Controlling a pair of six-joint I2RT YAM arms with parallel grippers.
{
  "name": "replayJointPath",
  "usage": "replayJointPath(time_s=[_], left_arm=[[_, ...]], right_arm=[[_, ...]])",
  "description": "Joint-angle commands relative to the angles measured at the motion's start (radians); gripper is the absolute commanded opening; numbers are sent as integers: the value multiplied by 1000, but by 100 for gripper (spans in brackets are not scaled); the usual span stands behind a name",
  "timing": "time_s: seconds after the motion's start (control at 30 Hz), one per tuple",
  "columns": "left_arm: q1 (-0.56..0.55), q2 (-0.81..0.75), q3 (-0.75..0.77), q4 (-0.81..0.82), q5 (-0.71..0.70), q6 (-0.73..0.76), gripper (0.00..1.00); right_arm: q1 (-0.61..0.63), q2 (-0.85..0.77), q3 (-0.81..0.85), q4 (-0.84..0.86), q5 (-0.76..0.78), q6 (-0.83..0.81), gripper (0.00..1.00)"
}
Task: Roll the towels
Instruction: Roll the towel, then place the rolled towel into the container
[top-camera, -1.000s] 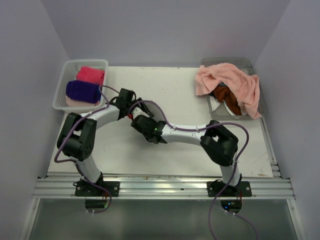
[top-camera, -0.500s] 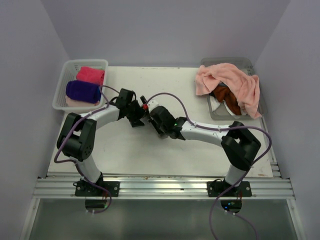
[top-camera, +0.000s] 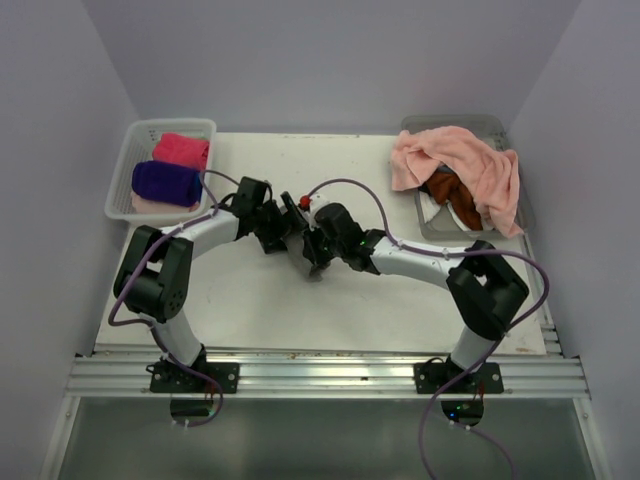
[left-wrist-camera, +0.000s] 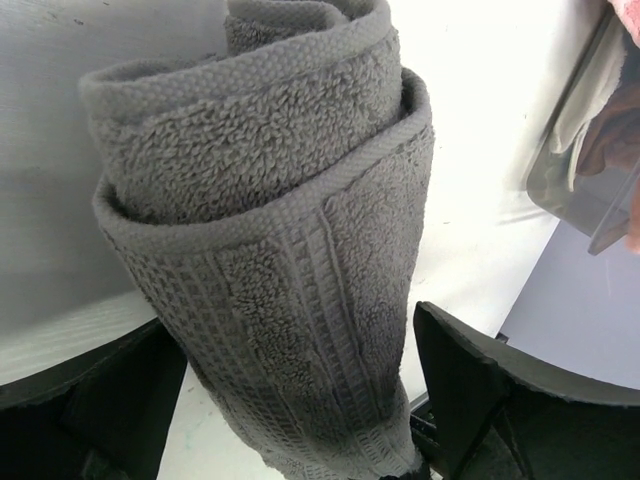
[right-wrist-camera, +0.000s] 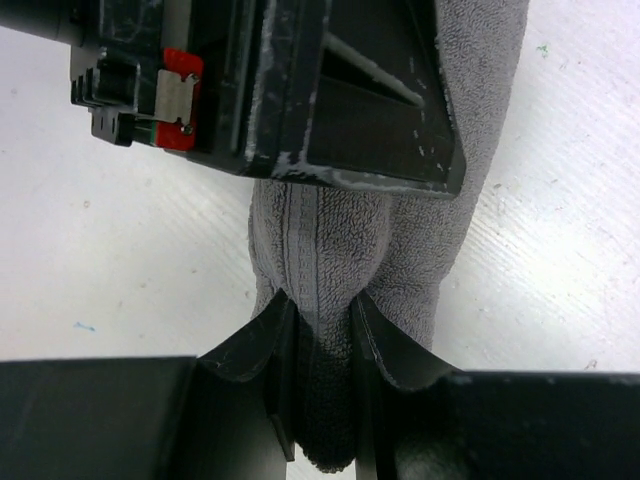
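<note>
A grey towel (top-camera: 304, 263), rolled into a stubby cylinder, lies on the white table between both grippers. My left gripper (top-camera: 289, 232) straddles the roll, and in the left wrist view its two black fingers stand open at the roll's sides (left-wrist-camera: 280, 250). My right gripper (right-wrist-camera: 318, 330) is shut on a fold at the near end of the grey towel (right-wrist-camera: 400, 250); it shows in the top view (top-camera: 314, 254) right beside the left one. The left gripper's body (right-wrist-camera: 340, 90) lies across the roll in the right wrist view.
A white basket (top-camera: 125, 170) at the back left holds a hot pink roll (top-camera: 182, 150), a purple roll (top-camera: 165, 183) and a pale pink one under them. A clear bin (top-camera: 500, 128) at the back right holds a draped salmon pink towel (top-camera: 465, 165), a rust orange one (top-camera: 448, 190) and a white one.
My right arm has swung its elbow out to the right and turned its gripper, moving the gripper's body away from the left gripper. The grey roll now shows between them. The left arm has barely moved.
</note>
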Motion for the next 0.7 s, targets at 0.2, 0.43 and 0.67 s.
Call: replayJointPath(time_s=[0.2,0.43,0.67], left_arm=[[6,4,5,47,13,17,68],[6,-12,12,21,-11,25,40],[56,-69,58,-52,-36,55,40]], right_arm=[[-50,-31,-40,85,-171,121,12],[-76,-32,-62,78,-212,155,53],[-87,-190,-25,-96,-158,122,98]])
